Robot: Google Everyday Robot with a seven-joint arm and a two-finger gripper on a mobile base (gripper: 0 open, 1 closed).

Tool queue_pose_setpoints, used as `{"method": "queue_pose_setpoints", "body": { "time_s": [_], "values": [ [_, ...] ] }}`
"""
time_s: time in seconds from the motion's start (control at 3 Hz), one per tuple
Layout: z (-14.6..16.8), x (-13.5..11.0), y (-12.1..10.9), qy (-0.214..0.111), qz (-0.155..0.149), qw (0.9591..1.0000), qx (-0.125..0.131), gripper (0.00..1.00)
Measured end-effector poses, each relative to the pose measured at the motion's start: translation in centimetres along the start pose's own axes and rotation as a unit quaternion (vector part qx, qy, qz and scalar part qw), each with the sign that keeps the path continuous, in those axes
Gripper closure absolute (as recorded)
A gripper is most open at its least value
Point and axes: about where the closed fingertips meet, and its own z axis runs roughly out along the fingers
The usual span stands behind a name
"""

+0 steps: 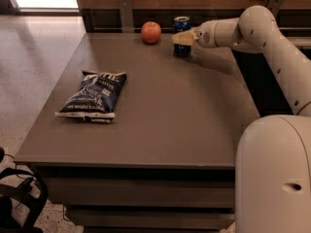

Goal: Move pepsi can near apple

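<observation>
The pepsi can (181, 24), dark blue with a silver top, stands upright at the far edge of the table (160, 120). The red-orange apple (151, 32) sits just left of it, a small gap between them. My gripper (183, 38) reaches in from the right, and its pale fingers (186, 38) are opening in front of the can's middle, hiding that part of it. The can's base (181, 51) shows below the fingers, at the table surface.
A dark blue chip bag (95, 96) lies flat on the left half of the table. A wooden wall with metal brackets (125, 8) runs behind the table's far edge. My arm (272, 52) spans the right side. A black object (19, 203) sits on the floor at lower left.
</observation>
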Motion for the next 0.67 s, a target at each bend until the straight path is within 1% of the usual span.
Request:
{"method": "queue_pose_setpoints", "body": {
  "time_s": [0.33,0.67],
  "values": [
    [0.14,0.04,0.07,0.000,0.000,1.0000,-0.001,0.04],
    [0.32,0.10,0.16,0.001,0.000,1.0000,-0.002,0.00]
  ]
}}
